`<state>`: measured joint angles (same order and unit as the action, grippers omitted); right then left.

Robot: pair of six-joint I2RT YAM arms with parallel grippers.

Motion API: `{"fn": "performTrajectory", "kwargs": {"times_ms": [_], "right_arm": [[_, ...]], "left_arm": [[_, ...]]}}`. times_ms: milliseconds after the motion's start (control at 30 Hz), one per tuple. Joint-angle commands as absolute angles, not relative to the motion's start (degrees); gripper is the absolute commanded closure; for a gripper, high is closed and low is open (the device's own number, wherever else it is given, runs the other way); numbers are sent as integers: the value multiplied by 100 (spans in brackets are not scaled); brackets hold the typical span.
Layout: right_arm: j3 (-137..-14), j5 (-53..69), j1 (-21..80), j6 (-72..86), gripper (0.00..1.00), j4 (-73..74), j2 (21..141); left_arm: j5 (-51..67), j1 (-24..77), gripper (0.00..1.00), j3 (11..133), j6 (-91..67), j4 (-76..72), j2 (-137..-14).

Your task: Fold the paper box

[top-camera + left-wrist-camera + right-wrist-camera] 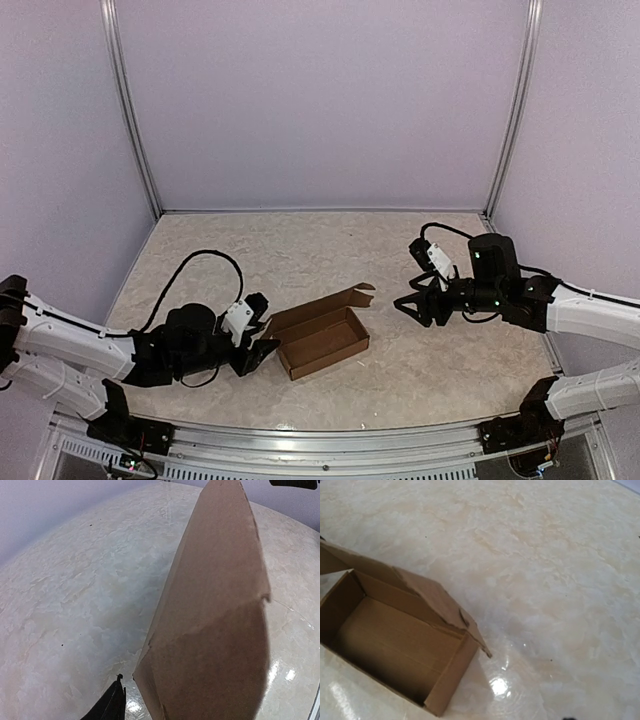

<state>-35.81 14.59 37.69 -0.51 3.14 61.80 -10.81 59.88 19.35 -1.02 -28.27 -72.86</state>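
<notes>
The paper box (322, 342) is a brown, open oblong tray on the table, its lid flap (325, 303) standing up along the far side. My left gripper (262, 328) is open at the box's left end, one finger on each side of the lid flap. In the left wrist view the cardboard (215, 630) fills the right half. One dark fingertip (116, 695) shows just left of it, a small gap apart; the other is hidden behind the cardboard. My right gripper (412, 306) hangs open to the right of the box, apart from it. The right wrist view looks down into the box (395, 645).
The marble-patterned tabletop (420, 250) is walled by pale panels at the back and on both sides. A metal rail (330, 435) runs along the near edge. A black cable (200, 258) loops above the left arm.
</notes>
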Motion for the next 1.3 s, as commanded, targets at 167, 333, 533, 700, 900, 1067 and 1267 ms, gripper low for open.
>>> {"fn": "performTrajectory", "kwargs": {"times_ms": [167, 333, 533, 700, 900, 1067, 1267], "right_arm": [[-3542, 1572, 3717, -14, 33, 273, 6258], [-3542, 1605, 3717, -9, 33, 278, 6267], [-3535, 1625, 3718, -12, 34, 308, 6243], [-3533, 1617, 3718, -14, 34, 310, 6252], [-3549, 1677, 3718, -22, 36, 260, 6394], [-3487, 1830, 3718, -172, 37, 21, 6528], [-3370, 2067, 3718, -483, 38, -464, 6667]], "left_arm": [[-1244, 6044, 57, 1828, -89, -2750, -6758], [-1134, 6047, 66, 1960, -77, -2684, -6957], [-1129, 6053, 71, 2046, -114, -2588, -7182], [-1207, 6052, 77, 2065, -114, -2478, -7151], [-1318, 6052, 84, 2101, -132, -2347, -6963], [-1348, 6049, 89, 2141, -133, -2260, -6878], [-1298, 6051, 97, 2203, -102, -2167, -6856]]}}
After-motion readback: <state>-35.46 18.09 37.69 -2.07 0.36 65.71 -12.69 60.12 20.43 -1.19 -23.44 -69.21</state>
